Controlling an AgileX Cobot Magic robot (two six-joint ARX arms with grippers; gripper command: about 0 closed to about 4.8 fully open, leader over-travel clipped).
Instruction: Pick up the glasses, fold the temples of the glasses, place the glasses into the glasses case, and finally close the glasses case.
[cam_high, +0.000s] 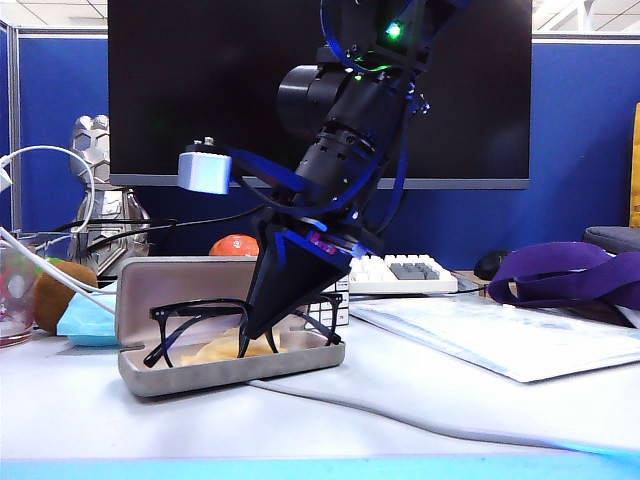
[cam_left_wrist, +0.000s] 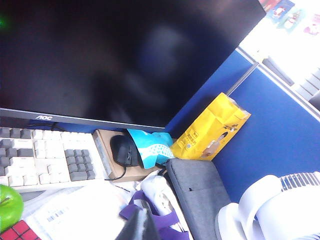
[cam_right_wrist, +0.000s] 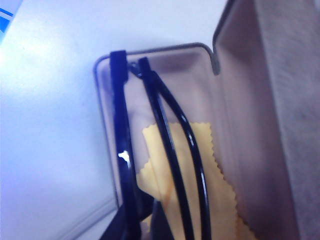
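The glasses case (cam_high: 172, 287) lies open on the table at the left, lid upright, with a pale yellow cloth (cam_high: 212, 349) in its tray. The black glasses (cam_high: 190, 312) stand in the tray, the front frame along its near rim. My right gripper (cam_high: 252, 335) reaches down into the case and is shut on the glasses frame. In the right wrist view the frame (cam_right_wrist: 122, 150) runs between my gripper's (cam_right_wrist: 148, 227) fingers, and both temples (cam_right_wrist: 172, 150) lie folded over the cloth (cam_right_wrist: 220, 200) inside the case (cam_right_wrist: 235, 125). My left gripper (cam_left_wrist: 142, 223) hangs shut and empty above a purple strap (cam_left_wrist: 167, 220).
A white keyboard (cam_high: 400, 270), papers (cam_high: 500, 335) and the purple strap (cam_high: 570, 275) lie to the right of the case. A grey cable (cam_high: 350, 400) crosses the front. An orange (cam_high: 235, 245), a blue mask (cam_high: 85, 320) and a monitor stand behind.
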